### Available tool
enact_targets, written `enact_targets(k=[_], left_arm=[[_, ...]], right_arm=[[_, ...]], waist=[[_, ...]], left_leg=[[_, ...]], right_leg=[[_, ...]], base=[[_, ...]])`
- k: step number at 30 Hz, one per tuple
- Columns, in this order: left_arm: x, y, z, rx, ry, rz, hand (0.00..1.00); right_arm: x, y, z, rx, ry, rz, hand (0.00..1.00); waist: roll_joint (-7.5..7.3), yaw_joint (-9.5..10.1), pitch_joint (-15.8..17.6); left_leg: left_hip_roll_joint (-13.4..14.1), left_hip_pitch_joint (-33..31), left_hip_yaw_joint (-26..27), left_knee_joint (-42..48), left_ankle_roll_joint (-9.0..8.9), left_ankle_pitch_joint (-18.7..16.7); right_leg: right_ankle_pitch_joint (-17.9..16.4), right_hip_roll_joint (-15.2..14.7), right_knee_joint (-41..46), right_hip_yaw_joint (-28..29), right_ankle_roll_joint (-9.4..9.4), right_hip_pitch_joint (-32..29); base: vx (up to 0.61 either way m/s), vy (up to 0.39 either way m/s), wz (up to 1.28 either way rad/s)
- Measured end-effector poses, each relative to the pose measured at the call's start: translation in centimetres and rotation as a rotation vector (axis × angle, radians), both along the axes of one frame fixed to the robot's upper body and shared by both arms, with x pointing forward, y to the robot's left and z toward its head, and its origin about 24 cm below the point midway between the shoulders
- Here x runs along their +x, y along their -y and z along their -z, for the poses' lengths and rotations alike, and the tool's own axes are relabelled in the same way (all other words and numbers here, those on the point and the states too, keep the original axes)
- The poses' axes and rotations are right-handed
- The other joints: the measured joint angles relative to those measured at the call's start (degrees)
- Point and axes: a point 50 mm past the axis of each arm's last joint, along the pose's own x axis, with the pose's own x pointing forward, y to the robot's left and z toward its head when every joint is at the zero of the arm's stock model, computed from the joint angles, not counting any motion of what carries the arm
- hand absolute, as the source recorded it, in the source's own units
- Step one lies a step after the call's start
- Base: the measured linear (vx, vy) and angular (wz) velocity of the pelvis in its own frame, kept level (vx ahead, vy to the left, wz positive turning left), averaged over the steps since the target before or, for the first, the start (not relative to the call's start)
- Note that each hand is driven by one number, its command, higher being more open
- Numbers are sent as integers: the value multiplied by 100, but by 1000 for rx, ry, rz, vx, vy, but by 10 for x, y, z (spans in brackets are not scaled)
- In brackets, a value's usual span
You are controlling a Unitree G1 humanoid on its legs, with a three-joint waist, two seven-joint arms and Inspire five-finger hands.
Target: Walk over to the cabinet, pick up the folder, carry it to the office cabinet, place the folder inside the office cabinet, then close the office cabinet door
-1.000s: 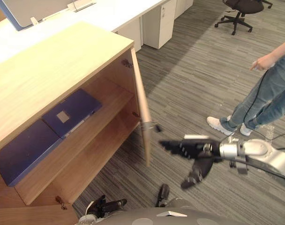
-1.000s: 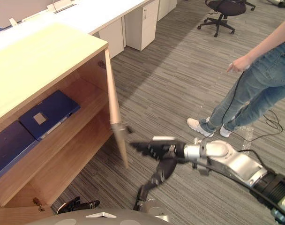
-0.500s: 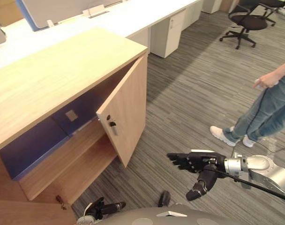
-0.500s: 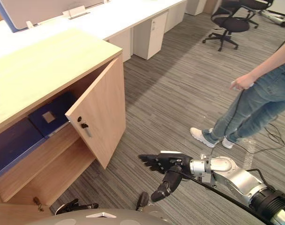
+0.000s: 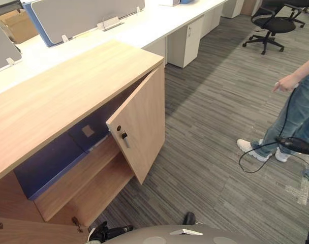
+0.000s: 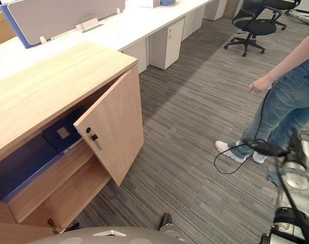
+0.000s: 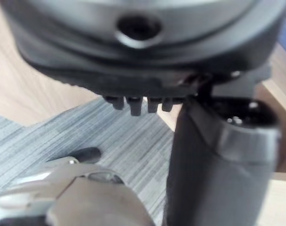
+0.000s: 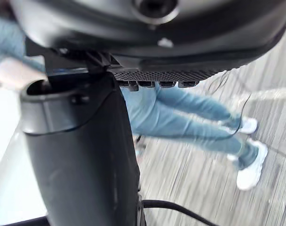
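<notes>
Changed: the door (image 6: pixel 116 127) has swung from wide open, edge-on to me, to about half shut. My right hand (image 8: pixel 82 155) has drawn away from in front of it to the far right.
Left hand (image 7: pixel 218 165): hangs low by the cabinet's bottom corner, over grey carpet (image 5: pixel 210 152). I cannot tell whether its fingers are straight or curled.
Office cabinet (image 5: pixel 68 86): light wood, with two shelves showing through the opening.
Dark blue binder (image 6: pixel 20 165): lies flat at the left of the upper shelf.
Folder (image 6: pixel 60 134): blue with a pale square label, lying flat on the upper shelf just right of the binder. Its right end is hidden behind the door.
Door: ajar, with a key (image 6: pixel 93 138) in the lock on its outer face.
Desk (image 5: pixel 144 25): long and white, behind the cabinet.
Office chair (image 5: pixel 271 23): black, far right at the back.
Person (image 6: pixel 291 107): stands at the right in jeans and white shoes.
Right hand: at the right edge near the person's legs. I cannot tell its finger state.
</notes>
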Motion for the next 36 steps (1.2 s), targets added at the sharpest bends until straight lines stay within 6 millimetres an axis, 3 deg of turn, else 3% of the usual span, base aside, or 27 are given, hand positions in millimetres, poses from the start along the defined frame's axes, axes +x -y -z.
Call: enact_targets(k=[4,8,10,12,13,16,17,18,20,24,27,30,33,35,36], left_arm=[[0,0,0,10,0,-10,100],[5,-1,0,38,-7,-27,100],[4,-2,0,46,-17,-31,100],[2,1,2,36,-38,-32,100],[2,2,2,32,-39,-30,100],[12,1,1,33,-17,-18,100],[15,1,1,33,-8,-9,100],[17,2,1,34,-3,-6,100],[21,3,0,30,6,9,100],[27,8,0,29,12,65,100],[38,8,-2,55,23,175,100],[45,5,-5,106,37,267,100],[29,-3,-3,127,-7,273,100],[31,-4,-4,132,6,264,100],[36,-2,-5,129,21,269,100]], right_arm=[[-41,13,31,114,12,300,100],[-110,8,82,383,42,729,100],[-134,-12,111,550,97,899,100],[-161,-57,153,775,129,1070,100],[-165,-70,162,821,123,1100,100],[-182,-147,203,1048,38,1181,100],[-181,-177,214,1144,25,1194,100],[-179,-190,218,1185,15,1192,100],[-167,-234,228,1302,-42,1125,100],[-151,-231,226,1218,-107,934,100],[-135,-227,224,1119,-217,725,100],[-122,-224,221,1041,-301,558,100],[-111,-232,221,1000,-381,413,100],[-101,-236,220,998,-387,356,100],[-95,-239,219,1006,-385,320,100]], waist=[[-32,-127,2],[-76,-136,-52],[-126,-185,-111],[-200,-291,-177],[-216,-305,-184],[-268,-285,-218],[-277,-281,-232],[-283,-273,-241],[-301,-188,-254],[-301,-49,-228],[-386,-35,-115],[-462,73,35],[-587,256,112],[-583,332,207],[-502,332,252]], left_leg=[[-82,-1,-4,6,37,-21],[-126,-1,-20,15,79,-45],[-130,-1,-33,13,81,-44],[-161,-1,-98,9,107,-28],[-173,-1,-116,9,116,-24],[-275,-2,-294,3,228,-20],[-301,-14,-387,-3,283,2],[-331,-23,-436,-8,301,11],[-500,-52,-704,-94,383,72],[-781,-100,-1260,-160,579,250],[-1097,-99,-2028,-307,763,391],[-1358,-100,-2749,-313,827,576],[-1401,-102,-2978,-369,884,685],[-1319,-119,-3223,-386,908,771],[-1176,-135,-3392,-378,897,773]], right_leg=[[33,-52,3,4,44,7],[54,-88,5,-2,74,21],[53,-97,5,-15,76,28],[47,-137,5,-82,114,62],[48,-152,5,-98,123,74],[70,-280,4,-234,199,166],[89,-352,3,-317,229,209],[98,-379,2,-358,243,223],[135,-577,3,-573,297,305],[156,-973,219,-1060,428,485],[-238,-1687,1373,-1302,600,497],[-247,-2327,2527,-923,510,474],[-162,-2239,2714,117,356,283],[-238,-1917,2737,1006,223,160],[-841,-1403,2585,1677,362,206]], base=[[-12,118,1],[-20,114,2],[-13,96,4],[-28,73,11],[-48,79,14],[-69,99,28],[-53,68,36],[-73,104,41],[-53,110,55],[13,133,81],[56,158,133],[80,132,141],[118,41,54],[86,-59,45],[63,-108,54]])
